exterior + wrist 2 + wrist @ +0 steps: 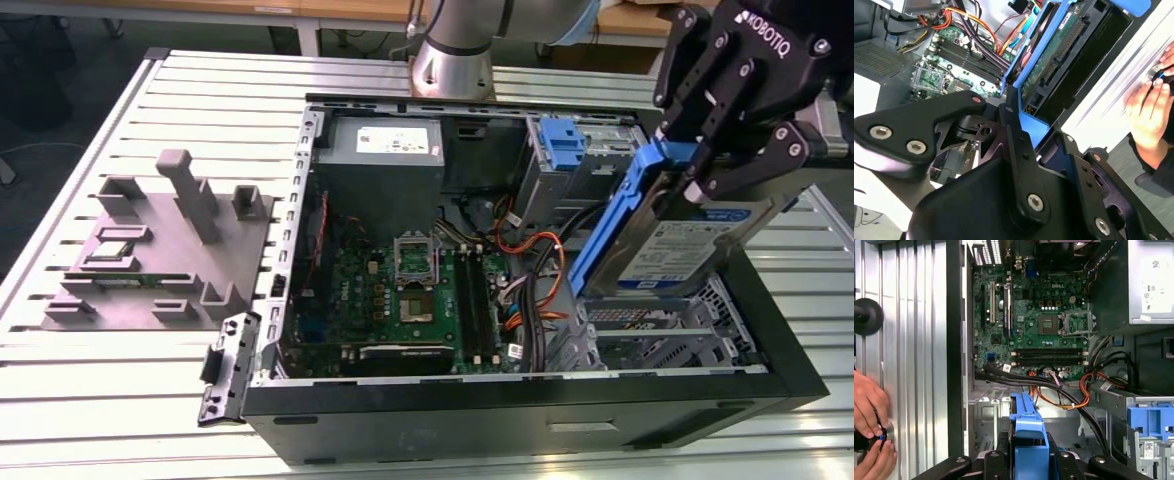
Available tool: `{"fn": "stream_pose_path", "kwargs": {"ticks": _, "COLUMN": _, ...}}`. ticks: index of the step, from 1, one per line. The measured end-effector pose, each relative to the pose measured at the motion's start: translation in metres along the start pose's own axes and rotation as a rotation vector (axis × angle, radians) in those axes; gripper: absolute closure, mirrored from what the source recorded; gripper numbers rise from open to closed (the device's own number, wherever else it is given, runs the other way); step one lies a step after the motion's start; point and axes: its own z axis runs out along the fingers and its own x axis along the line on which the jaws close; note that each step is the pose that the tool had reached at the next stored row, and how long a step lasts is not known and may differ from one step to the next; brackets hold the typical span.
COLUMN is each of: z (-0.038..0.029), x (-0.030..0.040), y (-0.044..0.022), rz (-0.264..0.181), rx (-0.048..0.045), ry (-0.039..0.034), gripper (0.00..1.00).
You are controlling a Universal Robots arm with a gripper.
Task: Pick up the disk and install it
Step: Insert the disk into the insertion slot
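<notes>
The disk point(687, 245), a silver-grey drive with a white and blue label in a blue carrier bracket point(625, 215), hangs steeply tilted above the grey drive cage point(661, 325) at the exterior view's right end of the open computer case. My black gripper point(707, 172) is shut on its upper end. In the second wrist view the gripper point(1019, 122) clamps the blue bracket, with the disk's green circuit side point(1064, 50) facing the camera. In the first wrist view the disk's blue edge point(1026, 432) sticks out from the gripper point(1026, 460) over the case interior.
The open case point(534, 400) holds a green motherboard point(400, 290), orange and black cables point(527, 270), a power supply point(387, 145) and an upright blue latch point(563, 145). A grey fixture point(160, 250) lies at the exterior view's left. A person's hands point(871, 412) work beside the case.
</notes>
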Motion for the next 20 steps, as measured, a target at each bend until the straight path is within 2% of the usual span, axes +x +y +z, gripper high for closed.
{"fn": "stream_pose_path", "kwargs": {"ticks": 11, "z": 0.0035, "x": 0.001, "y": -0.0137, "rz": 0.007, "rx": 0.0, "ry": 0.0002, "gripper": 0.64}}
{"fn": "stream_pose_path", "kwargs": {"ticks": 20, "z": 0.0079, "x": 0.0092, "y": -0.0154, "rz": 0.008, "rx": 0.0, "ry": 0.0001, "gripper": 0.64}}
